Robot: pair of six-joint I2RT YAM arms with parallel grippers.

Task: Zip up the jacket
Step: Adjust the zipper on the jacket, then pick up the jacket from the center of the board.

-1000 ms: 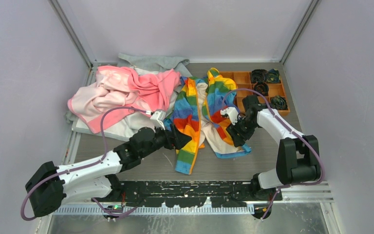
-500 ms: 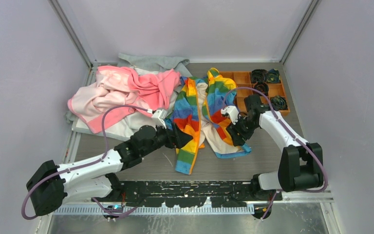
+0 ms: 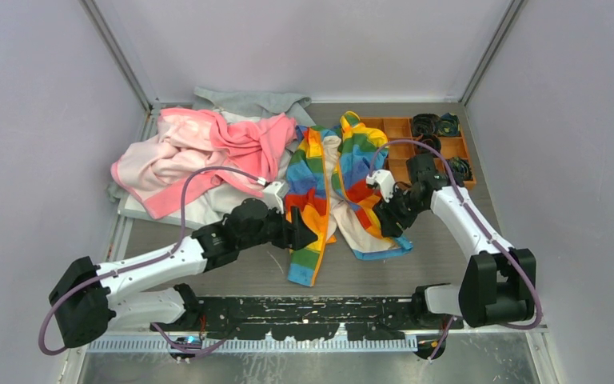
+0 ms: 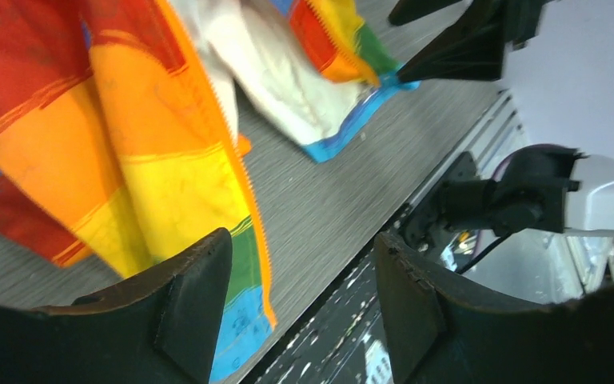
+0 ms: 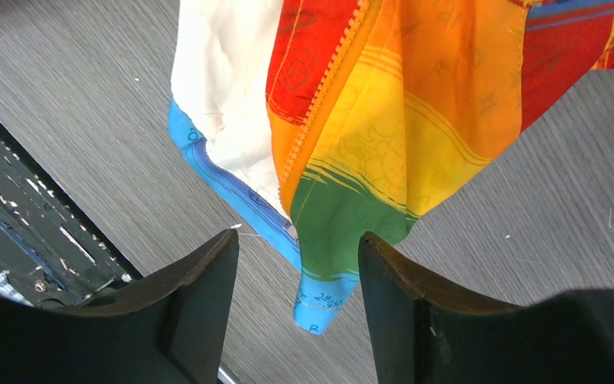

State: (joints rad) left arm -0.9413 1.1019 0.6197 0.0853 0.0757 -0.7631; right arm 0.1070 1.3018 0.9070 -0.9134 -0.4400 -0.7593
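The jacket (image 3: pixel 329 180) lies unzipped on the table, its rainbow panels spread apart and cream lining showing between them. My left gripper (image 3: pixel 307 237) is open over the lower part of the left panel. In the left wrist view the orange zipper edge (image 4: pixel 236 172) runs down between the left gripper's (image 4: pixel 304 300) spread fingers, touching neither. My right gripper (image 3: pixel 384 228) is open above the right panel's lower hem. In the right wrist view the blue hem corner (image 5: pixel 320 300) sits between the right gripper's (image 5: pixel 297 292) fingers, not pinched, and the other zipper edge (image 5: pixel 328 100) runs above it.
A pink garment (image 3: pixel 200 148) and a grey garment (image 3: pixel 248 102) are heaped at the back left, touching the jacket's left side. An orange compartment tray (image 3: pixel 404 126) with black items stands at the back right. Walls close in both sides and the back.
My left arm has shifted slightly, keeping its gripper over the jacket's left panel. The right gripper has shifted slightly back along the right panel. The jacket has barely moved.
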